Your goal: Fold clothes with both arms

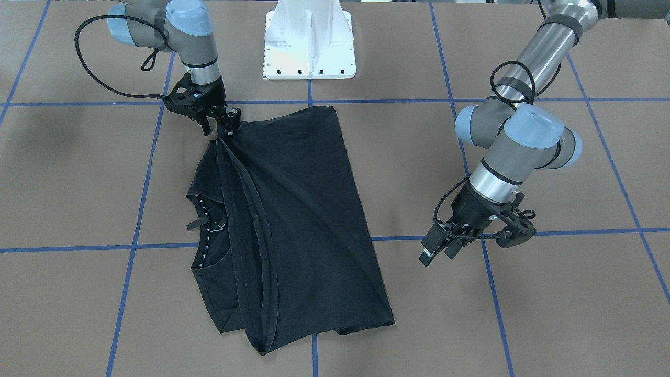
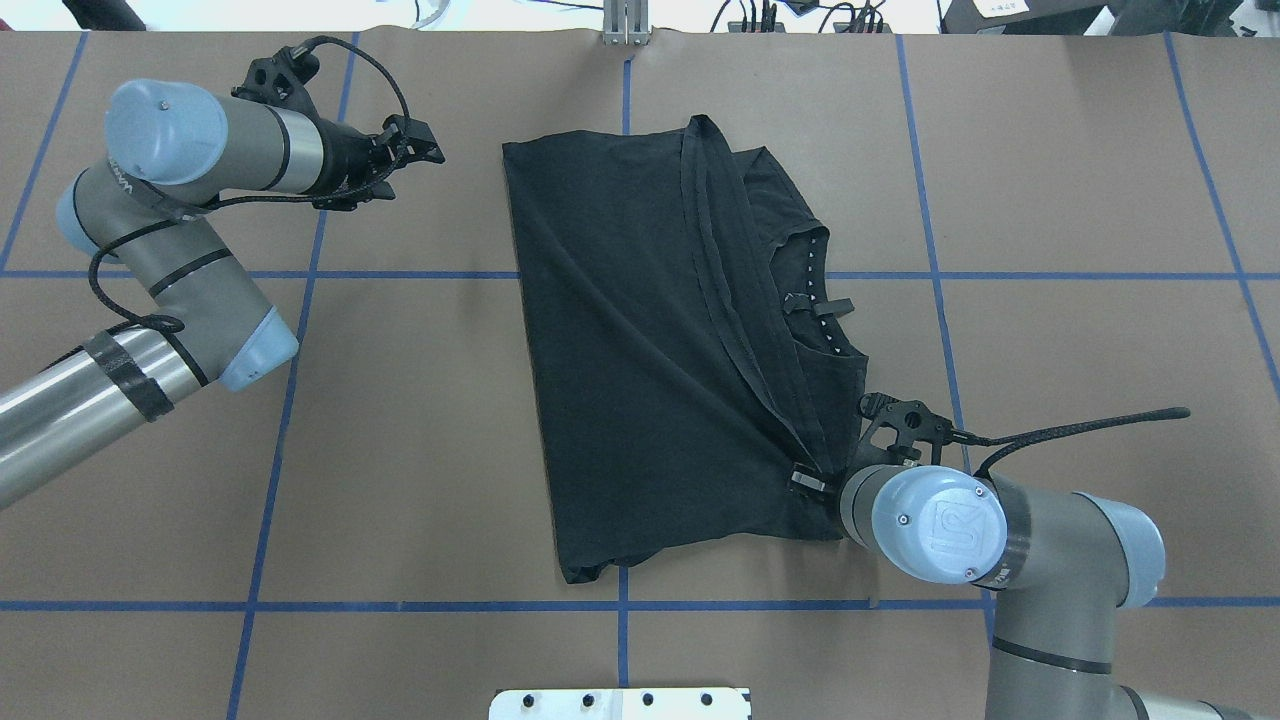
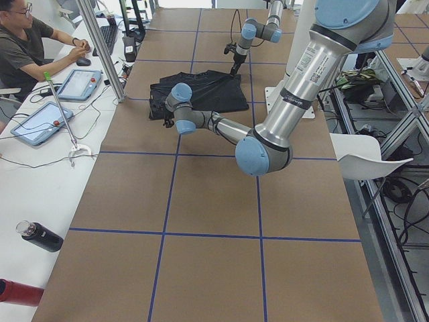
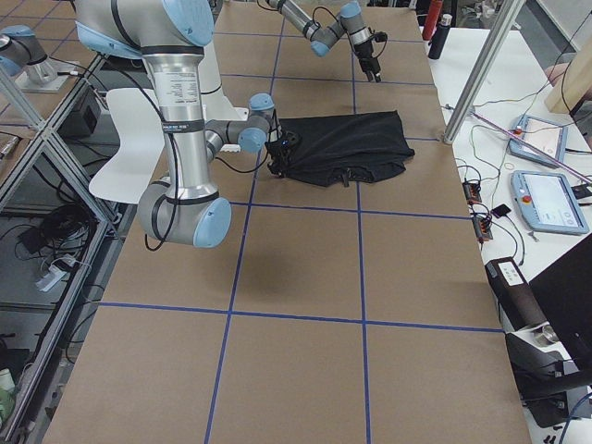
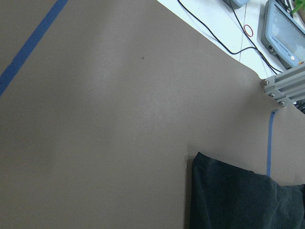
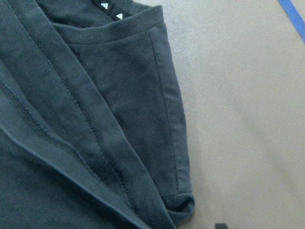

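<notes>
The black T-shirt (image 1: 303, 209) lies folded on the brown table, its hem doubled over toward the collar (image 2: 815, 300), plain side up. My right gripper (image 1: 226, 130) is part open by the hem corner nearest the robot, where the creases converge (image 2: 808, 482). In the right wrist view the sleeve and folded edges fill the left part of the frame. My left gripper (image 1: 438, 254) hangs open and holds nothing. It is well off the shirt's other side (image 2: 415, 165). The left wrist view catches just a corner of the shirt (image 5: 238, 200).
The white pedestal base (image 1: 310, 47) stands at the robot's edge of the table. Blue tape lines (image 2: 400, 275) grid the brown surface. A seated person (image 3: 27, 47), tablets (image 3: 40, 121), a bottle (image 3: 40, 236) and an aluminium post (image 3: 100, 47) line the far bench.
</notes>
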You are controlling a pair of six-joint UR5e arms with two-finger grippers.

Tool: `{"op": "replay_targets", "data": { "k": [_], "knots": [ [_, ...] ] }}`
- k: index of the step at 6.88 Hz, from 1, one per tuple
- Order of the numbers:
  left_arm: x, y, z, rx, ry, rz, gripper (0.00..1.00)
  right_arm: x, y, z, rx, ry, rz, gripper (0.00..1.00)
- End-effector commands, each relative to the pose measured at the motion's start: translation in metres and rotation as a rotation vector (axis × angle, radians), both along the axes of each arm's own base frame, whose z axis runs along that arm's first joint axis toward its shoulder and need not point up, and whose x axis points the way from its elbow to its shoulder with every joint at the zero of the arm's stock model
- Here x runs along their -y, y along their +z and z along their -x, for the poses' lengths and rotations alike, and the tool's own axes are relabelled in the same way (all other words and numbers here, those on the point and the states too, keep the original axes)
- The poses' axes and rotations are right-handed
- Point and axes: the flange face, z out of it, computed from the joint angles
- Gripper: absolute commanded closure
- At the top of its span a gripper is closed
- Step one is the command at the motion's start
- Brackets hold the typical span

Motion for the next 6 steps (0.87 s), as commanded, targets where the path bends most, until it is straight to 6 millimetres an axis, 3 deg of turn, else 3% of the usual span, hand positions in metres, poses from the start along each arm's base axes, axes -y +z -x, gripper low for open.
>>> {"op": "replay_targets", "data": {
  "k": [1,6],
  "knots": [
    [0.0001,0.0002,-0.0001,0.001,-0.001,0.001,0.14,0.0093,0.0017,-0.0035,-0.004,0.018,0.001,0.36],
    [-0.0001,0.0,-0.0001,0.0,0.001,0.0,0.14,0.0134,0.0027,0.0015,-0.006,0.028,0.009,0.41]
  ]
}}
